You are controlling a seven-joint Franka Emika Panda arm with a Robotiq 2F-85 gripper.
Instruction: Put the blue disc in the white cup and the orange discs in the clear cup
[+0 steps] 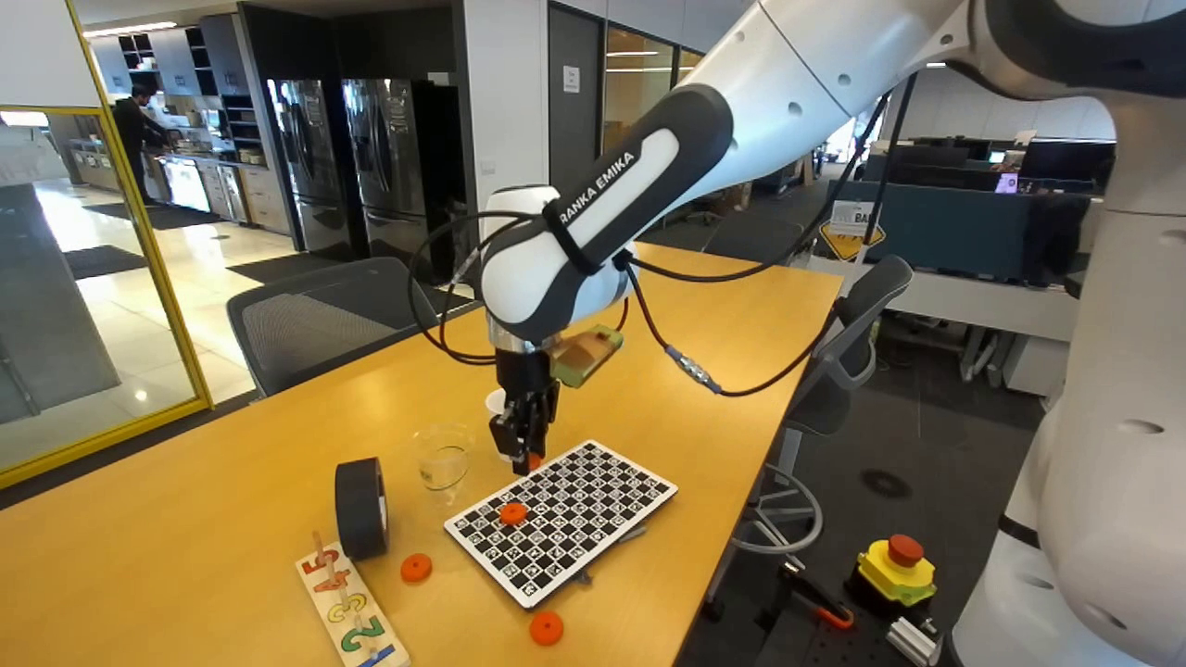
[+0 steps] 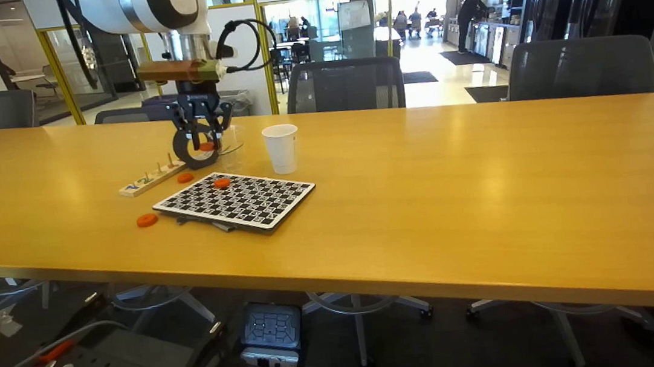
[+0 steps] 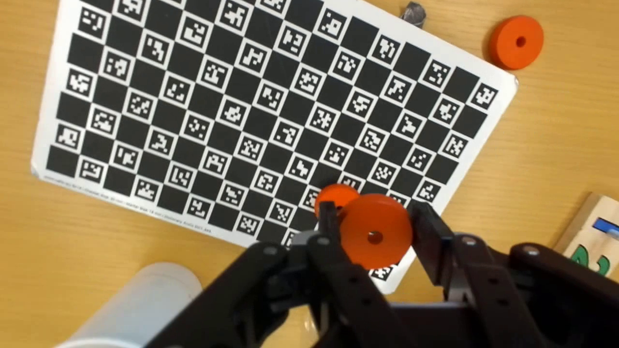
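Observation:
My gripper (image 1: 524, 454) is shut on an orange disc (image 3: 376, 217), held flat between the fingertips above the checkered board's corner. The held disc also shows between the fingers in an exterior view (image 2: 206, 147). A second orange disc (image 1: 512, 514) lies on the board. Two more orange discs lie on the table, one by the tape roll (image 1: 416, 568) and one near the board's corner (image 1: 547, 629). The white cup (image 2: 282, 151) stands upright beyond the board, mostly behind the gripper in an exterior view (image 1: 496, 404). The clear cup (image 1: 443, 468) stands near the tape roll. The blue disc is hidden or out of view.
The checkered board (image 1: 579, 509) lies on the table with a grey tool partly under it. A black tape roll (image 1: 359, 509) stands on edge beside the clear cup. A wooden number peg board (image 1: 347, 607) lies near it. Chairs (image 2: 344, 84) stand along the table.

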